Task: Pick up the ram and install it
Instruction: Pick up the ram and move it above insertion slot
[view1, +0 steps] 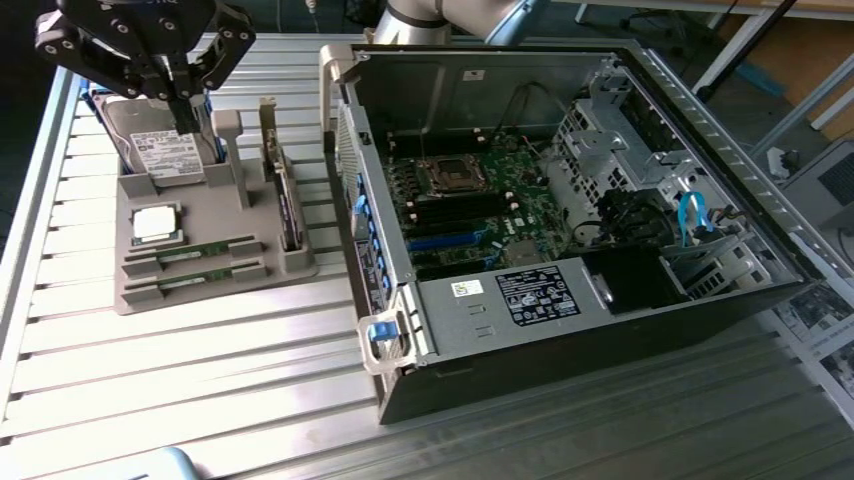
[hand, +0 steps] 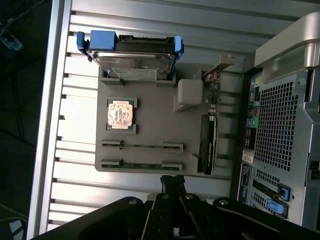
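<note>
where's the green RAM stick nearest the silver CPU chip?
Exterior view's left: the thin green ram stick lies in a slot of the grey plastic holder, between the square silver processor chip and its twin ram stick.

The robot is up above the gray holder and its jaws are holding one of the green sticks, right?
Not quite. The gripper is above the gray holder, but its jaws are shut and hold nothing. The wrist view shows both green sticks, one ram and the other ram, lying in the holder's slots.
</note>
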